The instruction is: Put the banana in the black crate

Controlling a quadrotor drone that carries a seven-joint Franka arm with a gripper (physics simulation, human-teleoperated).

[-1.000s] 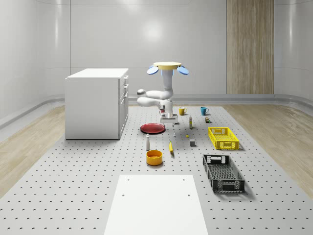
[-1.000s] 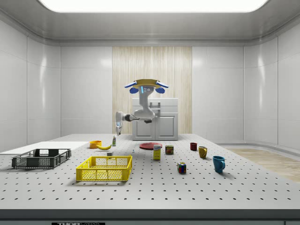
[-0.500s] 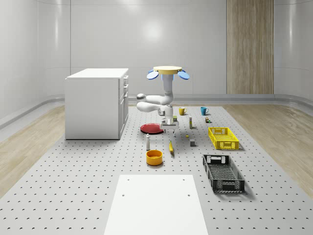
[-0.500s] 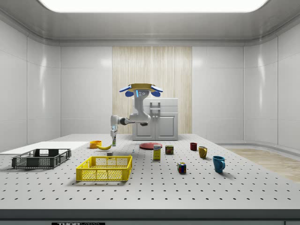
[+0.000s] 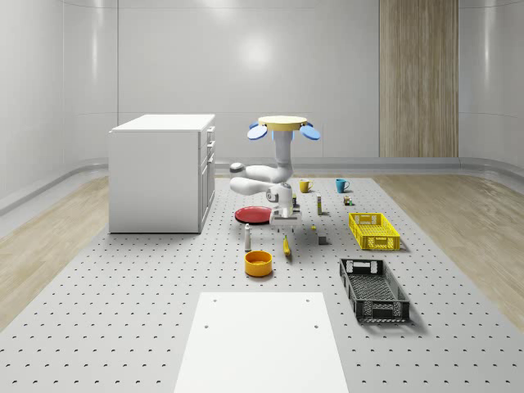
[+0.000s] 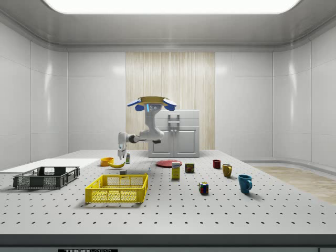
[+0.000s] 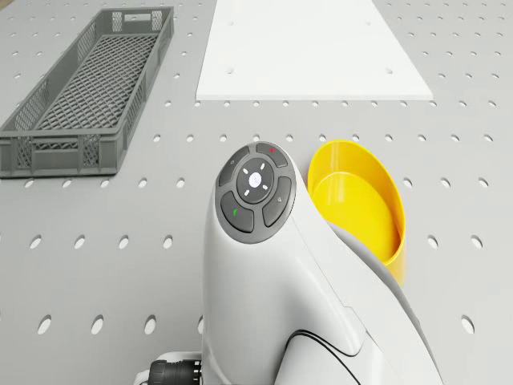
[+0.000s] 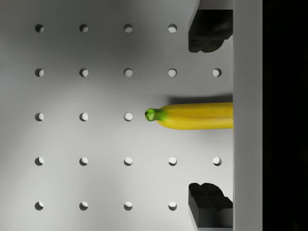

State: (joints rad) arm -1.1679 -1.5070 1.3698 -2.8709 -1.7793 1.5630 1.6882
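Drone (image 5: 283,124) with yellow top and blue rotors hovers over the perforated grey table (image 5: 147,311), beyond the yellow curved banana (image 8: 195,116). Gripper (image 8: 210,115) hangs just above the banana, black fingers (image 8: 208,30) spread wide on either side, grasping nothing. Banana lies on the table beside the orange round bowl (image 5: 258,263); black mesh crate (image 5: 373,289) sits well apart from the banana.

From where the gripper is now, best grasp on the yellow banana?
Grip the yellow banana across its thick middle, coming straight down from above. It lies flat on the perforated table, so the sides are free. In the wrist view the open gripper already straddles it, one fingertip on each side; a shift along its length, away from the green stem end, would probably centre the grasp.
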